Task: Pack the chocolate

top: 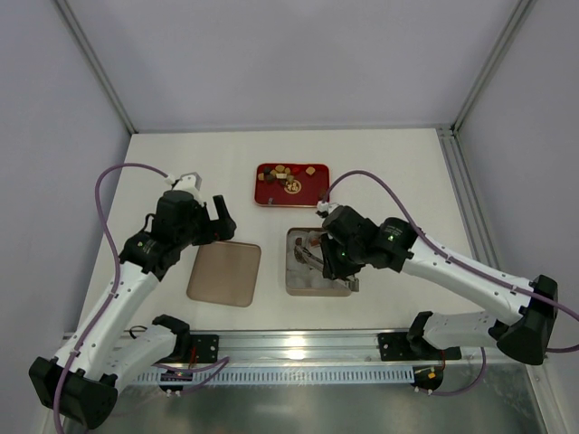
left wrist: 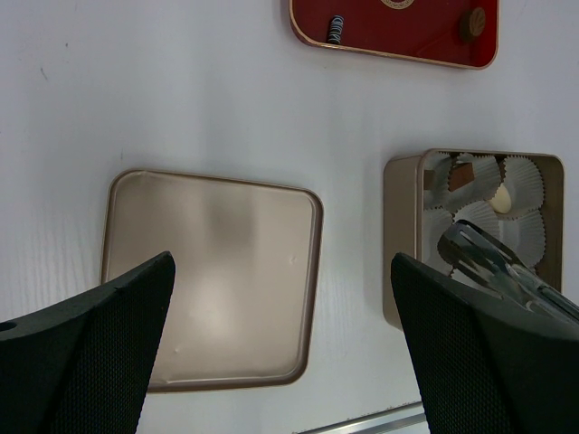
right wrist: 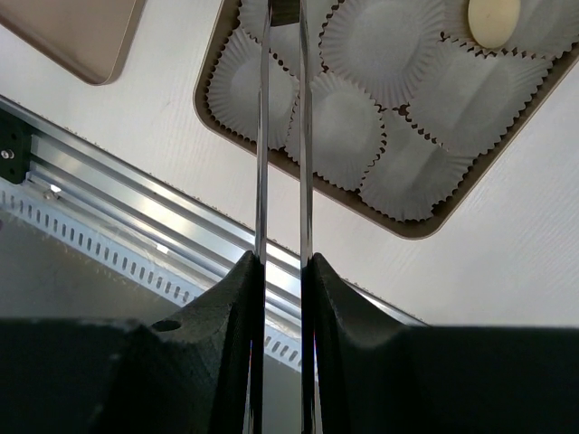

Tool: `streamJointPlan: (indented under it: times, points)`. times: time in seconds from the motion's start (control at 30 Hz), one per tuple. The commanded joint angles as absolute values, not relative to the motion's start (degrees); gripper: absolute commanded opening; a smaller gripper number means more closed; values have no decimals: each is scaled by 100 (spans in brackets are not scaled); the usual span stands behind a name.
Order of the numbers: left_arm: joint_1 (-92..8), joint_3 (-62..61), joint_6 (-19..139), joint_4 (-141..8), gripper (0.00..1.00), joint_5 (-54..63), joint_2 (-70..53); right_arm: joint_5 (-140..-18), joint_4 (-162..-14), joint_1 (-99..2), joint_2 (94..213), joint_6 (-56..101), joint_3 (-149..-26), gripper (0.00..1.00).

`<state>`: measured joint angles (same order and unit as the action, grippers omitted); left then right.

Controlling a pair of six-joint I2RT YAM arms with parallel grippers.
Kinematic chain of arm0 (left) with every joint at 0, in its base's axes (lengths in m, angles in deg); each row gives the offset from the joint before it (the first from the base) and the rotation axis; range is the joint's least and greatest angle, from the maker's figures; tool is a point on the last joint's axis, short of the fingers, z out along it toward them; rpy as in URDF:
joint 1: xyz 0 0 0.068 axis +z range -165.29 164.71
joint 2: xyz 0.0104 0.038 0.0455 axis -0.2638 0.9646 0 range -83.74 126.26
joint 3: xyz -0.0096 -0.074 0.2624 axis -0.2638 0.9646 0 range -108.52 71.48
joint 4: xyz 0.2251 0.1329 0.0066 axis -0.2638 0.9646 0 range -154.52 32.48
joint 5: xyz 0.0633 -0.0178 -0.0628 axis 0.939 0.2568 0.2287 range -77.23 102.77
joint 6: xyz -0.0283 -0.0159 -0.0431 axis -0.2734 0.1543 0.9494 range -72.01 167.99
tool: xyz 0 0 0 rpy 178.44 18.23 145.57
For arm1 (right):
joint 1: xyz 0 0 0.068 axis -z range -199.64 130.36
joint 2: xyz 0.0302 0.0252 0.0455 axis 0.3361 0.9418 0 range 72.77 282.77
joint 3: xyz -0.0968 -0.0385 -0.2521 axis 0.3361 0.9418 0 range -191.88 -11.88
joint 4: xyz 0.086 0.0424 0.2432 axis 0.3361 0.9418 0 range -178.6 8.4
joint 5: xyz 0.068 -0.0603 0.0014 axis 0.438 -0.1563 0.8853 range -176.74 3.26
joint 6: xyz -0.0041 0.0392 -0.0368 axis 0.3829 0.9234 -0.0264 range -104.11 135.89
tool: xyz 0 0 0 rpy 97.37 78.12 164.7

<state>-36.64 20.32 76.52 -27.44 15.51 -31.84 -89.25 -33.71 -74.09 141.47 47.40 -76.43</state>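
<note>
A white table (top: 407, 154) stands inside pale grey walls, with an aluminium rail (top: 298, 342) along its near edge. Most of the chocolate (top: 282, 170) lies in a red tray (top: 270, 195) at the far centre. The tray's long axis runs left to right. The pieces sit in a loose row along its far side, following that axis, with a gold round emblem printed (top: 292, 187) nearer the middle. Each piece is too small to tell which way it points. Two more pieces are in the tan box (left wrist: 403, 226), which sits just nearer than the tray and is lined with white paper cups (right wrist: 389, 41). One is a brown square (left wrist: 461, 174) tilted in its cup, and the other is a cream oval (left wrist: 501, 199) close beside it. The right gripper (right wrist: 282, 271) is clamped on a pair of metal tongs (right wrist: 261, 136). Their long blades run close together and almost parallel, reaching from above the rail out across the box's cups. Something dark shows between the blades at the top edge of the right wrist view, and I cannot tell whether it is gripped. The left gripper (left wrist: 282, 262) hangs with its fingers spread wide above the tan lid (left wrist: 217, 280). The lid lies flat on the table, left of the box and apart from it.
</note>
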Motion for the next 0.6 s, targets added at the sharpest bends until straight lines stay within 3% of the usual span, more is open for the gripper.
streamJointPlan:
  times: [0.0,0.57]
  points:
    - [-3647,2042,7699,-2875,99,1567,-3180,-8920,-3622,-7518,14220,4911,-7604,29]
    - [-3647,2042,7699,-2875,100,1558,-3180,-9052,-3508,-7571,14396,4823,-7718,40]
